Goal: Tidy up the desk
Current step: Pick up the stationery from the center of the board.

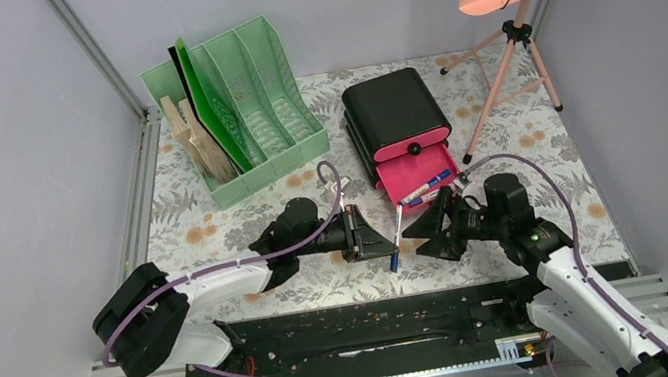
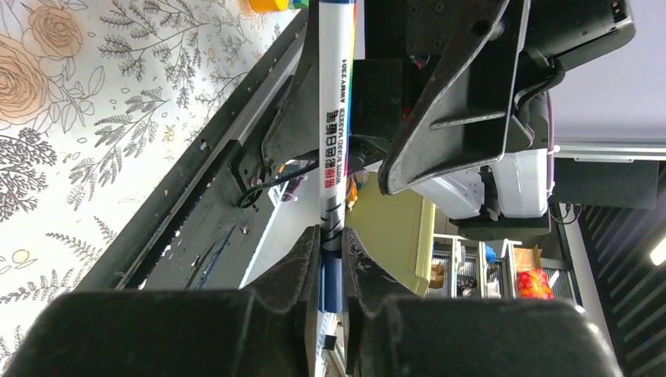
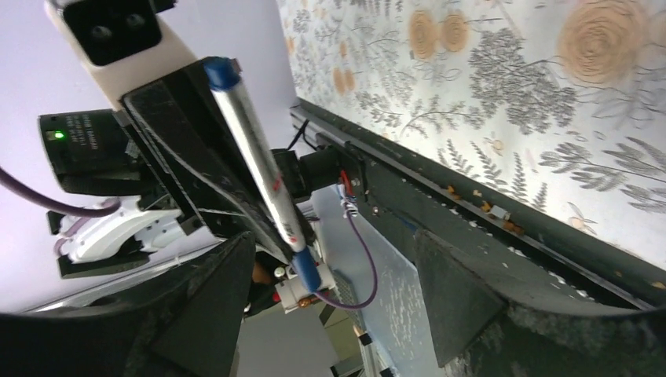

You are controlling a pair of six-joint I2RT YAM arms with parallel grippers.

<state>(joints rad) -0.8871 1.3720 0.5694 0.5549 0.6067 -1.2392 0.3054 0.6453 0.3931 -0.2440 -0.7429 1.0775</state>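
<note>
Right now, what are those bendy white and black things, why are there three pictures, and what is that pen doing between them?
They are two robot arms bolted to a desk. One camera looks down from above. The other two sit on the wrists, so they see close up what each arm does. On the flowery cloth stand a mint-green file rack and a black drawer box with its lower pink drawer open. The left gripper pinches a whiteboard marker. The right gripper faces it with fingers wide open, not holding anything.
</note>
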